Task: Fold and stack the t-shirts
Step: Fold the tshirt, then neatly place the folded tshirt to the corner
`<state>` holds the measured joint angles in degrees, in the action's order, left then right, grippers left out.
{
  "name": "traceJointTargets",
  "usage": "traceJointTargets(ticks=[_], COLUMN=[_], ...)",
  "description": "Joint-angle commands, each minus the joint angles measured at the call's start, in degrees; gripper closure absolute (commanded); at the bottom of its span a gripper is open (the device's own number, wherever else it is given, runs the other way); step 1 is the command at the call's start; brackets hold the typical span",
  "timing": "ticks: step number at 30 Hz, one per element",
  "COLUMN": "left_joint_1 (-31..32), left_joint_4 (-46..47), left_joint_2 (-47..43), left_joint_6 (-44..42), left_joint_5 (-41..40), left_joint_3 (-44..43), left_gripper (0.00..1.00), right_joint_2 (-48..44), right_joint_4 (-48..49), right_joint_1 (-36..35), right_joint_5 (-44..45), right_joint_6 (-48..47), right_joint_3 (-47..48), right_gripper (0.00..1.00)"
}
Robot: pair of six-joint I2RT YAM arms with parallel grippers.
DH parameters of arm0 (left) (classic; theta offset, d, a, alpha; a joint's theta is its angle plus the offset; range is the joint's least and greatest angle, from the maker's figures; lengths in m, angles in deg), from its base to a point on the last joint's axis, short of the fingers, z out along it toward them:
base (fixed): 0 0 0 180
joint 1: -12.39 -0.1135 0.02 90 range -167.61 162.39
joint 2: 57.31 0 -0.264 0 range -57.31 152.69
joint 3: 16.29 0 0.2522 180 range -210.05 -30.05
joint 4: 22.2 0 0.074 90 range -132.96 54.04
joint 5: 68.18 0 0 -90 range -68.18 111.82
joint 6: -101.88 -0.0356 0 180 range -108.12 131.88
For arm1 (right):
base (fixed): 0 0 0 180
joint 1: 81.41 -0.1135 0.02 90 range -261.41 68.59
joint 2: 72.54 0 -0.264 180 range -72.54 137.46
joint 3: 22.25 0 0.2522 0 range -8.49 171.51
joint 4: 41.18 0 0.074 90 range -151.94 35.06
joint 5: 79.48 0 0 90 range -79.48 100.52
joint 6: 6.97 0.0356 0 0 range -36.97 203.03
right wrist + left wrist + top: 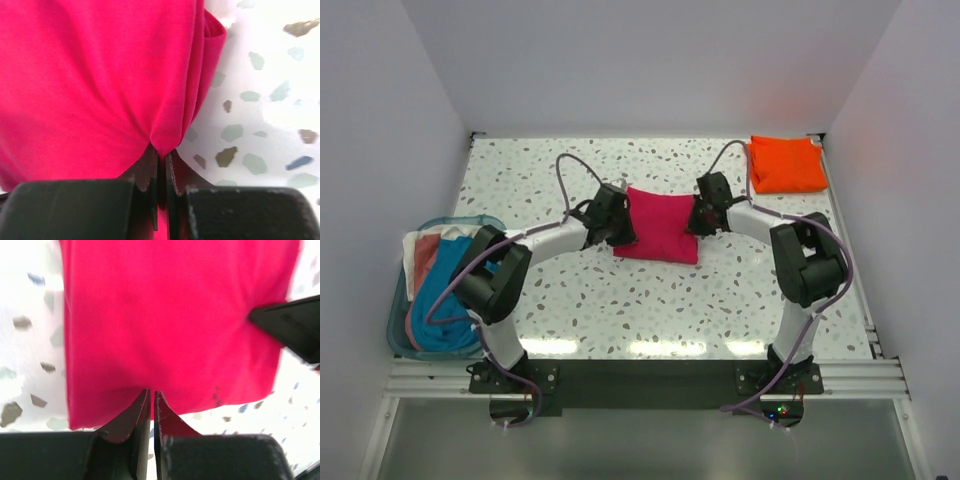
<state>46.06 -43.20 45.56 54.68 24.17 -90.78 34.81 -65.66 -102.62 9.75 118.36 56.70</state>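
At the near left, a teal basket (396, 322) stands on the speckled bench (620, 305), holding blue, white and pinkish cloth.

Past it, mid-bench, the magenta-pink t-shirt (658, 226) lies folded into a flat rectangle between the two arms. The left fingers (622, 226) are over its left edge. In the left wrist view they (151, 396) are drawn almost together over the hem of the shirt (170, 315), but not pinching it; the cloth lies flat beneath the tips. The right fingers (698, 219) are at the opposite edge. The right wrist view shows them (162, 156) closed tight on a gathered fold of the shirt (90, 75), with creases running into the tips and stacked layers showing at the side. One dark tip of the right fingers (290, 325) also shows in the left wrist view, pressing into the cloth.

Farthest away, in the far right corner of the bench, the orange t-shirt (786, 164) lies folded, well apart from the pink one.
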Motion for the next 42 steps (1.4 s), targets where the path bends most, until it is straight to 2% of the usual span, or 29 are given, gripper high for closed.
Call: traceJointTargets(ticks=[1, 6, 13, 22, 27, 42], left_joint_1=[-1.9, -3.9, -6.2, -10.4, -11.6, -13.3], left_joint_4=[-3.8, -9.1, -15.2, -15.5, -16.0, -14.3], left_joint_2=[-6.4, -11.5, -19.3, -20.9, -19.6, -16.8], left_joint_6=[-3.9, -6.7, -11.9, -15.9, -17.9, -19.9], left_joint_5=[-2.1, -1.1, 0.5, 5.5, 7.5, 10.8], left_joint_3=[-9.7, -14.1, -11.4, -7.8, -8.7, -6.7], left_gripper=[0.88, 0.85, 0.82, 0.81, 0.81, 0.81], right_joint_2=[1.7, 6.3, 16.9, 25.1, 26.9, 26.2], right_joint_4=[-6.9, -15.2, -24.1, -29.2, -28.7, -27.1], right_joint_1=[0.1, 0.6, 4.6, 10.3, 12.0, 14.8], right_joint_5=[7.2, 14.0, 20.1, 24.2, 27.9, 29.4], right_joint_6=[-6.3, -18.1, -37.8, -46.1, -50.3, -57.0], right_joint_3=[7.7, 21.2, 45.8, 65.0, 69.4, 76.1], right_gripper=[1.00, 1.00, 1.00, 1.00, 1.00, 1.00])
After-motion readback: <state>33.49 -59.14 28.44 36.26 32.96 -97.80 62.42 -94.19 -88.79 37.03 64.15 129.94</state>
